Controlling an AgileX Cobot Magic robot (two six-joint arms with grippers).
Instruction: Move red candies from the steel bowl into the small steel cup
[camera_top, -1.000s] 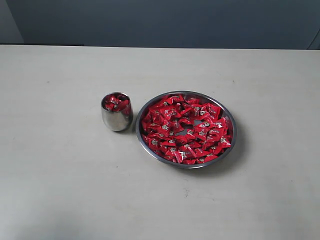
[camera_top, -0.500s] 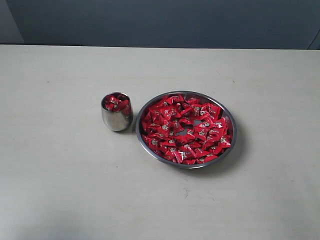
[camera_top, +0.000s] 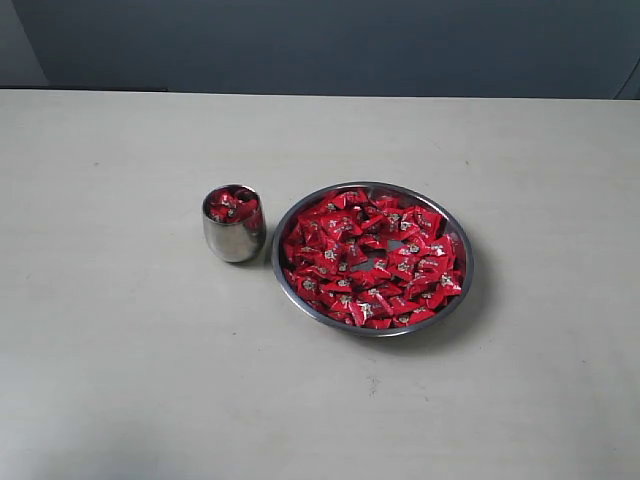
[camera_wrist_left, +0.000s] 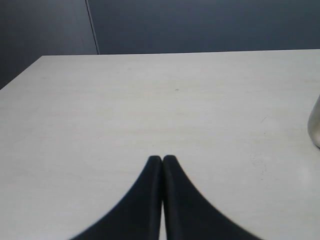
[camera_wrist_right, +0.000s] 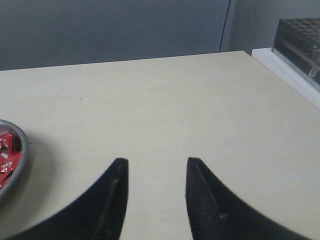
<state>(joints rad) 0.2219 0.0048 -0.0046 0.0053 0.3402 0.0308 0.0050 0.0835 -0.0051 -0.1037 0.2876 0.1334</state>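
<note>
The steel bowl (camera_top: 461, 292) sits right of the table's middle in the exterior view, filled with red candies (camera_top: 370, 262). Close to its left stands the small steel cup (camera_top: 233, 240), holding a few red candies (camera_top: 231, 206). Neither arm shows in the exterior view. In the left wrist view my left gripper (camera_wrist_left: 162, 159) is shut with nothing between its fingers, and the small steel cup's side (camera_wrist_left: 315, 125) shows at the picture's edge. In the right wrist view my right gripper (camera_wrist_right: 156, 162) stands open and empty over bare table, with the steel bowl's rim (camera_wrist_right: 20, 160) and red candies (camera_wrist_right: 7, 150) off to one side.
The pale table (camera_top: 120, 350) spreads wide around bowl and cup. A dark wall (camera_top: 320, 45) runs behind its far edge. In the right wrist view a dark rack (camera_wrist_right: 300, 37) on a white base stands beyond the table's edge.
</note>
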